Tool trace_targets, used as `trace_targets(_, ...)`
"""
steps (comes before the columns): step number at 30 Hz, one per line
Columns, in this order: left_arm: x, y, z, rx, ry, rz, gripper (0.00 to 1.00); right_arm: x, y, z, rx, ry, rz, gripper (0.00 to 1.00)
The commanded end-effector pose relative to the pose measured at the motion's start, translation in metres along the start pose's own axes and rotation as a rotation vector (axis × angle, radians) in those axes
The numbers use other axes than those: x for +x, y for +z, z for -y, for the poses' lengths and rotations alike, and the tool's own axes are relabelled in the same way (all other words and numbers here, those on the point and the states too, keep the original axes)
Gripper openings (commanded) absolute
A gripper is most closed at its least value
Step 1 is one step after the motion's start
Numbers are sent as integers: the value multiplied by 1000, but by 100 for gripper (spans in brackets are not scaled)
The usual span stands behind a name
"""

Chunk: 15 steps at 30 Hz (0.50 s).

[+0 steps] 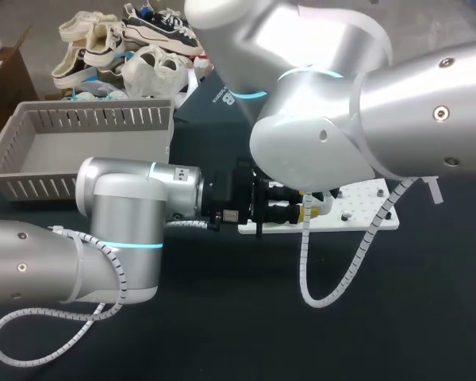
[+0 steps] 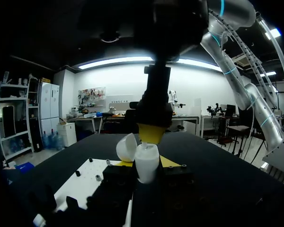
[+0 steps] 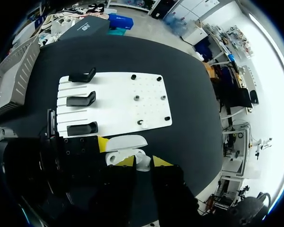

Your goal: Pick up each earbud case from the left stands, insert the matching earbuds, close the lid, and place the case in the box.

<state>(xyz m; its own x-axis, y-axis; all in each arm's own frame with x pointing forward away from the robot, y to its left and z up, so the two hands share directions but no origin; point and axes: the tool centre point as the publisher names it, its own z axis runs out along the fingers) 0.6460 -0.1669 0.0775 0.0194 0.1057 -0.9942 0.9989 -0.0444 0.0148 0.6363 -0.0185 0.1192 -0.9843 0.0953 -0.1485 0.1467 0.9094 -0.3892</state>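
Left gripper (image 2: 147,163) clamping open earbud case (image 2: 146,158), three stands (image 3: 80,100) plain in right wrist view

Right arm (image 1: 341,119) over the open case

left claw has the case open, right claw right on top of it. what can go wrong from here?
1. The case seems held only by the left claw; a downward push from the right claw could tilt or slide it.
2. The open lid stands close beside the right claw and could get knocked or forced back.
3. In the head view the right arm hides the case, so a misaligned insert may go unseen there.
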Motion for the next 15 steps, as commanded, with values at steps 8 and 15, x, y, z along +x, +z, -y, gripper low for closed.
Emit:
trace_targets(8,1,0,-1,1,2,4,0,0,1,-3,9,7,-5,46)
trace_targets(15,1,0,-1,1,2,4,0,2,-3,-1,-1,7,-2,47)
